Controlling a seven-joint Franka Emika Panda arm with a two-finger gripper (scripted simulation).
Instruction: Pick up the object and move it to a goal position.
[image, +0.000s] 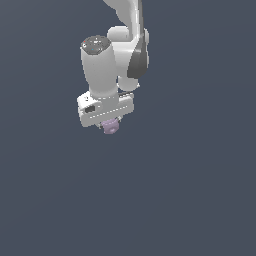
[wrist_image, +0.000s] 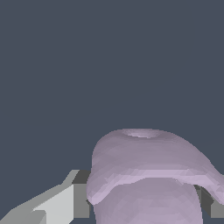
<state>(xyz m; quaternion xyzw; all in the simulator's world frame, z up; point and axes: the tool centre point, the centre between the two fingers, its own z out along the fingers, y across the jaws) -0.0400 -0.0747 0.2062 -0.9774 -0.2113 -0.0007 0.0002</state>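
The object (image: 111, 126) is a small pale lilac lumpy block, peeking out just under the white hand of my arm in the exterior view. In the wrist view the object (wrist_image: 148, 170) fills the near field, wedged between my two fingers. One finger (wrist_image: 57, 203) shows pale grey with a dark pad pressed against the lump's side; the other finger (wrist_image: 210, 203) is only partly seen. My gripper (image: 111, 124) is shut on the object, and its fingertips are mostly hidden by the hand in the exterior view.
A plain dark grey-blue surface (image: 190, 200) spreads all around under the arm. No other item, container or edge shows in either view.
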